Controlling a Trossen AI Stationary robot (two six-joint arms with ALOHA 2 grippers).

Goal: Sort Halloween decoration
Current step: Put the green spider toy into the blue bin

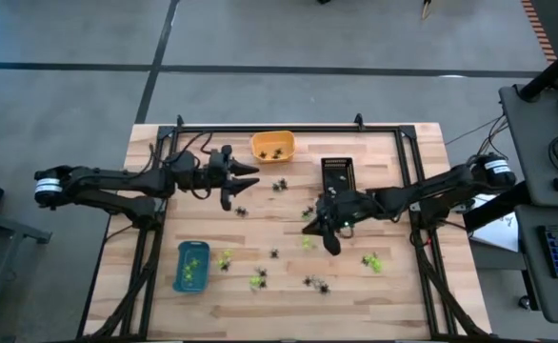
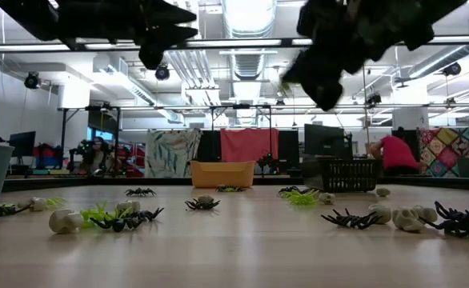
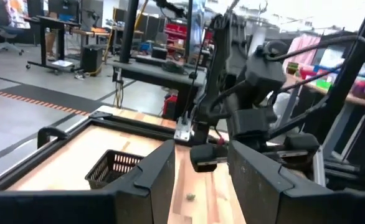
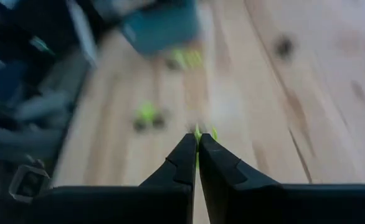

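Counter (image 1: 393, 286), seen from above. Blue tray (image 1: 190, 266) lies lower left of the right claw (image 1: 330, 247), well apart across the scattered trinkets. Right claw, centre-right, is closed on a lime-green trinket (image 4: 197, 132) and is the farther arm for delivery. Left claw (image 1: 239, 184), upper centre, stands partly open, empty.

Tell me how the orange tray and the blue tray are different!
The orange tray sits at the table's far edge, between the two arms; the blue tray sits near the front, on the left arm's side. The orange tray holds dark, spider-like trinkets, while the blue tray holds lime-green ones. The orange tray looks wide and rounded; the blue tray is narrower and longer. Both are small open trays holding sorted decorations.
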